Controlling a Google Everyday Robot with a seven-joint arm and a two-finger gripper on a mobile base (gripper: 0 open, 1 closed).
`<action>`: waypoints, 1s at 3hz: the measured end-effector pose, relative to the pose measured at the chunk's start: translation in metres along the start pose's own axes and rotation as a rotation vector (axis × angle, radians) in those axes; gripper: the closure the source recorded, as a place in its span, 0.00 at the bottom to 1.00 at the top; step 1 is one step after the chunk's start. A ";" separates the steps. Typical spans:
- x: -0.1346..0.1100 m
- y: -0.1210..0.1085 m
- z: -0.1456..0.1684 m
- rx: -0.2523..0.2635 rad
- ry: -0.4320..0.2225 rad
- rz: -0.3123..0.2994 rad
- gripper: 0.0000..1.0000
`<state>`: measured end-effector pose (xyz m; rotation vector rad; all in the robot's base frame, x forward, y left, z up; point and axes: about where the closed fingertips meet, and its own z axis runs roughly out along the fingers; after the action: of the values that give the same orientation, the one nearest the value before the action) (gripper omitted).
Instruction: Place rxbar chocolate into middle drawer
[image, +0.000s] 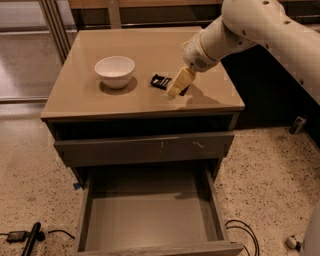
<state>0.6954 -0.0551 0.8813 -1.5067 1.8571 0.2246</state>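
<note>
While the drawer (150, 217) stands pulled out well below the bowl (115, 70), nothing of the task is finished yet, as we judge it. Starting at the left of the bench (150, 45), we find the bowl. Near it to the right lies the bar (159, 80), flat on the bench top and not in the drawer. Farther right of the bowl, the gripper (174, 90) points down at the bar's right end and covers part of it, with the arm (240, 30) reaching in from beyond. The gripper is not closed on the bar but only over it. By our reading the drawer is ready and the grasp is the step in hand. What is left is securing the bar, lifting it, carrying it down below the bowl, and letting it go inside the drawer.
</note>
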 end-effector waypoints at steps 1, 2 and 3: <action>0.002 0.001 0.011 -0.021 0.012 0.004 0.00; 0.004 0.003 0.017 -0.030 0.017 0.009 0.00; 0.010 -0.001 0.029 -0.038 0.031 0.020 0.00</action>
<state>0.7078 -0.0472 0.8545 -1.5258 1.9026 0.2485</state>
